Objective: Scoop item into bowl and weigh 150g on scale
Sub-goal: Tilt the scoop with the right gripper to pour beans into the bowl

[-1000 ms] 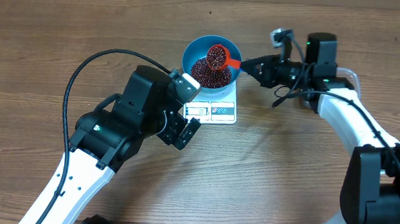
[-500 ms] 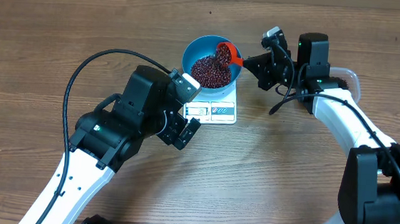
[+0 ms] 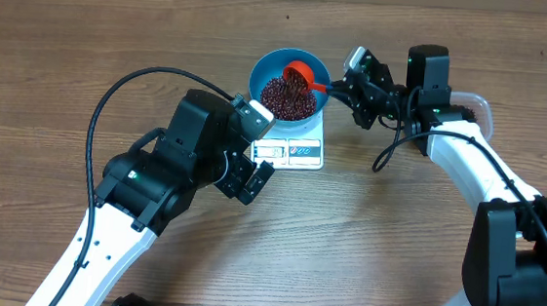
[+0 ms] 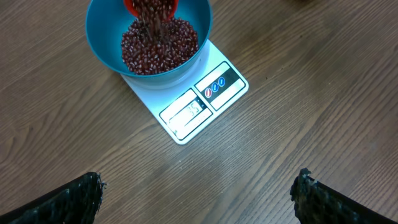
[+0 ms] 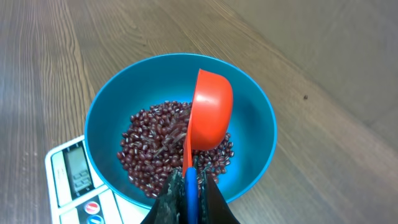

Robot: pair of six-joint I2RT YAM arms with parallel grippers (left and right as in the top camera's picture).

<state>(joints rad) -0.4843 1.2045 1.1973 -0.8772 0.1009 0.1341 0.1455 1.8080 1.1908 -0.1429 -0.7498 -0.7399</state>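
Rolled over since a second ago, the red scoop (image 5: 208, 118), pinched in the right gripper (image 5: 191, 190), spills beans (image 5: 149, 149) into the blue bowl (image 5: 261, 124) on the scale (image 5: 68, 171) for weighing; the left gripper (image 4: 196, 199) hangs spread.

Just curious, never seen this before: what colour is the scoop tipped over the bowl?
The scoop is bright orange-red; the right wrist view shows it best.

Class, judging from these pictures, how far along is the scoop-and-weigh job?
Done: the blue bowl sits on the scale and already holds a heap of beans. In hand: the right gripper, shut on the handle of the red scoop, tips it over the bowl, and beans are spilling out. The left gripper hangs open. Left: confirming 150 g, as the display is too blurred to read.
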